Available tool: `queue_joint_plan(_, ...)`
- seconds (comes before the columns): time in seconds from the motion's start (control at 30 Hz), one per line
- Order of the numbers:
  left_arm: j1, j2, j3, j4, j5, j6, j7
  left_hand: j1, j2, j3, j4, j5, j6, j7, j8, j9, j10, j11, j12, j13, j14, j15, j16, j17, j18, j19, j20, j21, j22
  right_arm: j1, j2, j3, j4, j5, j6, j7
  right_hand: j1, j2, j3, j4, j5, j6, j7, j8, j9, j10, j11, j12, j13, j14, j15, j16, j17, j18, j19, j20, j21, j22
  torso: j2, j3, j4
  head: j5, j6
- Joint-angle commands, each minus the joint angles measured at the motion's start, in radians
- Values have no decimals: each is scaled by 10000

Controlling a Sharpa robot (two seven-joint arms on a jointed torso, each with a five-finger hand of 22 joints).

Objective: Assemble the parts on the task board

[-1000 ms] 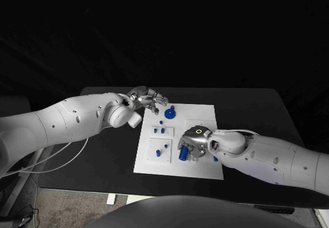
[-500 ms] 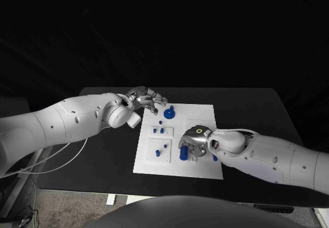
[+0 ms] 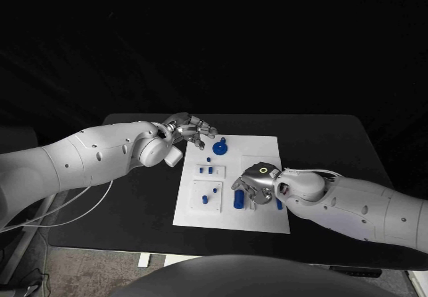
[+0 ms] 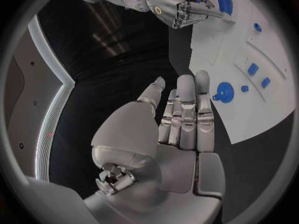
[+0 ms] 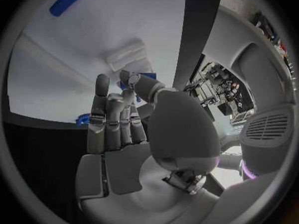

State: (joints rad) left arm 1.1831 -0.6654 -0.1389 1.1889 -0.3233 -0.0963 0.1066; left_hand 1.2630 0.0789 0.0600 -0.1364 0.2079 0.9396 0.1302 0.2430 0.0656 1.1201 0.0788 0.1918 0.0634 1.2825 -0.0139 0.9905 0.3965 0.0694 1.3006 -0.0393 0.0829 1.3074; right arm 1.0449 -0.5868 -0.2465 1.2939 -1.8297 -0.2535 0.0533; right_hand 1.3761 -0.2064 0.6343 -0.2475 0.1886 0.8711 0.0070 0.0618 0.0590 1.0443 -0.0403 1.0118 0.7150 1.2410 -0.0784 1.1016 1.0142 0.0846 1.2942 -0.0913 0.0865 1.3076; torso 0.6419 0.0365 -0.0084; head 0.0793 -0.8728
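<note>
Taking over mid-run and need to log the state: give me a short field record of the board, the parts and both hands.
board: white task board in the middle of the black table
round part: blue disc at the board's far end, close to the left hand
long part: blue bar lying on the board beside the right hand
small parts: blue pieces on the board's left side
left hand: at the board's far left corner, fingers extended, holding nothing
right hand: over the board, fingers bent down beside the bar; grip cannot be told
</note>
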Motion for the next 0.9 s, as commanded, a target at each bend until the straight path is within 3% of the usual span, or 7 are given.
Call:
queue_joint_plan(0.03, 11, -3, 7, 19, -34, 135, 50, 13, -94, 4, 73, -32, -89, 1, -2, 14, -66, 13, 53, 1, -16, 23, -27, -7, 124, -14, 54, -50, 71, 43, -142, 0, 161, 1268, -1094, 493, -231, 99, -1200, 230, -715, -322, -72, -44, -17, 91, -75, 107, 106, 103, -6, 102, 54, -107, 165, -2, 93, 108, -6, -10, -9, -28, 2)
queue_joint_plan(0.17, 11, 5, 7, 10, -40, 136, 54, 13, -94, 4, 73, -32, -89, 1, -2, 14, -66, 13, 53, 1, -16, 23, -27, -7, 124, -14, 54, -50, 71, 99, -308, 0, 280, 2576, -1474, 780, -692, 859, -4756, 1052, -1094, -578, 63, -37, -20, -23, -16, 408, 285, 194, 32, 270, 177, -530, 403, 7, -193, -2139, -1, -5, -6, -38, 2)
queue_joint_plan(0.5, 10, 6, 7, 4, -43, 138, 48, 13, -94, 4, 73, -32, -89, 1, -2, 14, -66, 13, 53, 1, -16, 23, -27, -7, 124, -14, 54, -50, 71, 180, -640, -1, 449, 4846, -1122, 630, -1816, 1579, -7148, 1985, -108, 2028, 899, -9, 1176, 152, 547, 585, 306, 539, 390, 570, 397, -190, 816, 352, -17, -3581, 0, 6, -16, -73, 2)
queue_joint_plan(0.57, 10, 6, 7, 7, -43, 140, 47, 13, -94, 4, 73, -32, -89, 1, -2, 14, -66, 13, 53, 1, -16, 23, -27, -7, 124, -14, 54, -50, 71, 182, -658, -1, 473, 4876, -978, 413, -1867, 1530, -7231, 2070, -72, 2622, 624, 427, 2166, 177, 381, 669, 389, 533, 270, 527, 370, -253, 837, 263, -4, -3623, 2, 12, -13, -84, 2)
queue_joint_plan(0.7, 10, 8, 7, 14, -44, 144, 48, 13, -94, 4, 73, -32, -89, 1, -2, 14, -66, 13, 53, 1, -16, 23, -27, -7, 124, -14, 54, -50, 71, 182, -671, -2, 500, 4738, -700, -136, -1892, 1335, -7341, 2343, -9, 1707, 254, 1687, 9317, 178, 161, 764, 658, 593, 88, 426, 346, -477, 867, 65, 45, -3853, -1, 10, -6, -96, 2)
queue_joint_plan(0.8, 10, 8, 7, 16, -44, 150, 46, 13, -94, 4, 73, -32, -89, 1, -2, 14, -66, 13, 53, 1, -16, 23, -27, -7, 124, -14, 54, -50, 71, 173, -665, -2, 525, 4564, -576, -475, -1931, 1297, -7338, 2414, 156, 2019, 22, 1865, 11953, 330, -8, 791, 746, 712, -31, 471, 416, -560, 938, -53, 135, -3899, 5, 11, -3, -93, 2)
queue_joint_plan(0.9, 10, 10, 7, 15, -44, 153, 46, 13, -94, 4, 73, -32, -89, 1, -2, 14, -66, 13, 53, 1, -16, 23, -27, -7, 124, -14, 54, -50, 71, 160, -651, -2, 554, 4431, -539, -681, -1963, 1324, -7336, 2451, 250, 2363, -112, 1883, 12780, 498, -113, 838, 849, 827, -113, 516, 495, -615, 1000, -136, 198, -3923, 3, 11, -2, -99, 2)
